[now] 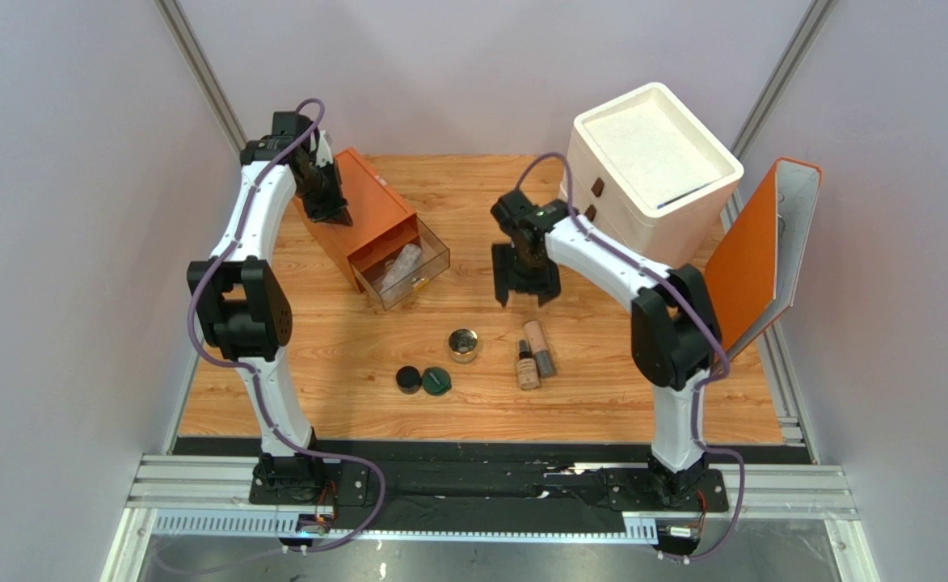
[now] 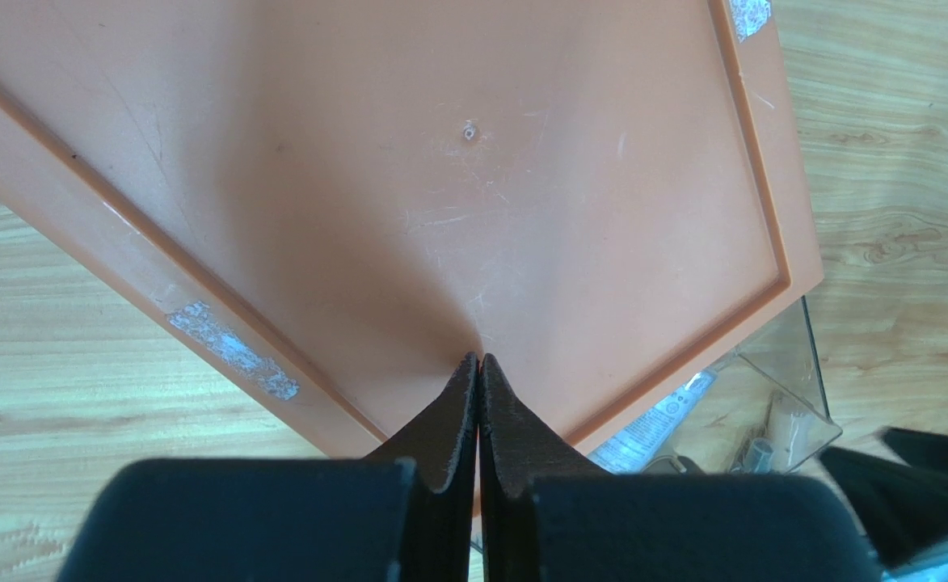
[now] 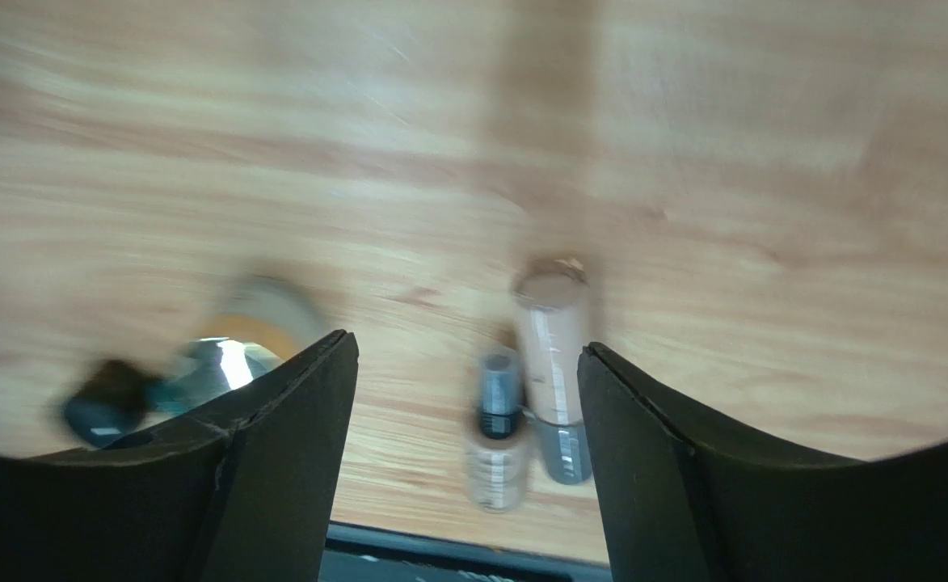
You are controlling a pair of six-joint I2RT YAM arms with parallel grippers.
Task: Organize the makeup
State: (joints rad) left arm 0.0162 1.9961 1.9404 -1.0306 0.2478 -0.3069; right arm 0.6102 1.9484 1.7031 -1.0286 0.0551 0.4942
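Two beige bottles (image 1: pixel 534 353) lie side by side on the wooden table, and in the right wrist view (image 3: pixel 550 346) they show between my fingers. A gold-rimmed jar (image 1: pixel 464 346), a black compact (image 1: pixel 409 380) and a dark green compact (image 1: pixel 437 381) sit to their left. A third bottle (image 1: pixel 402 268) lies in the clear open drawer (image 1: pixel 428 269) of the orange box. My right gripper (image 1: pixel 525 286) hovers open and empty (image 3: pixel 466 346) just behind the bottles. My left gripper (image 1: pixel 328 209) is shut and empty (image 2: pixel 479 364), its tips against the orange box top (image 2: pixel 442 182).
The orange drawer box (image 1: pixel 363 218) stands at the back left. A white drawer unit (image 1: pixel 651 164) stands at the back right. An orange panel (image 1: pixel 758 249) leans upright at the right edge. A black rail (image 1: pixel 491 455) runs along the near table edge.
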